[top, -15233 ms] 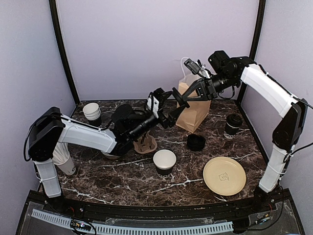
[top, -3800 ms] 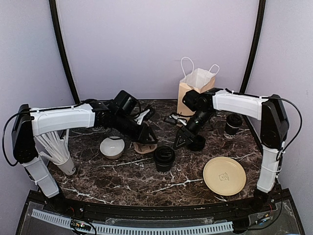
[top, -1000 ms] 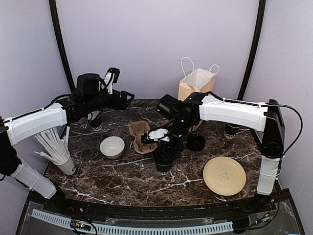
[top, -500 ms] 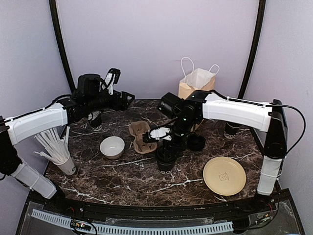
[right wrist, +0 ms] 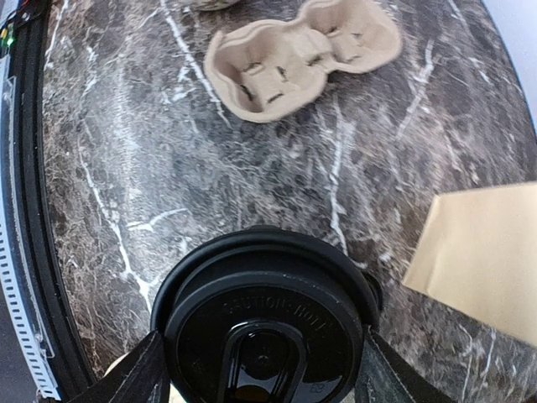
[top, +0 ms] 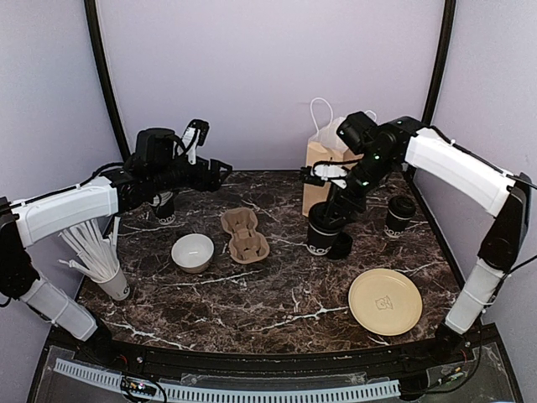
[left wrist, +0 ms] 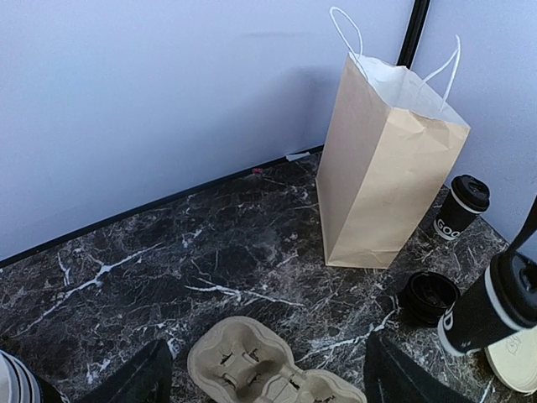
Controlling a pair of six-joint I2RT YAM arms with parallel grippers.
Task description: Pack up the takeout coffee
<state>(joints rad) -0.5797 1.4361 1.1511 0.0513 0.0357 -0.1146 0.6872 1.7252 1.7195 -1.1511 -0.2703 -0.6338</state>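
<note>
My right gripper (top: 330, 211) is shut on a lidded black takeout coffee cup (top: 321, 235) and holds it tilted above the table, just in front of the brown paper bag (top: 322, 172). The cup's lid (right wrist: 264, 336) fills the right wrist view between my fingers (right wrist: 144, 376). It also shows in the left wrist view (left wrist: 491, 306). The second lidded coffee cup (top: 400, 214) stands on the table at the right, beside the bag (left wrist: 390, 168). My left gripper (top: 214, 172) is open and empty, held high above the back left of the table, over the cardboard cup carrier (left wrist: 260, 369).
The cup carrier (top: 245, 235) lies at mid-table with a white bowl (top: 192, 252) to its left. A low stack of black lids (top: 338, 245) sits under the held cup. A cream plate (top: 385, 300) lies front right. A lidless cup stack (top: 162, 206) stands back left.
My right gripper has lifted the lidded cup off the middle of the table and carried it right and back toward the bag. The left arm has moved to the left.
</note>
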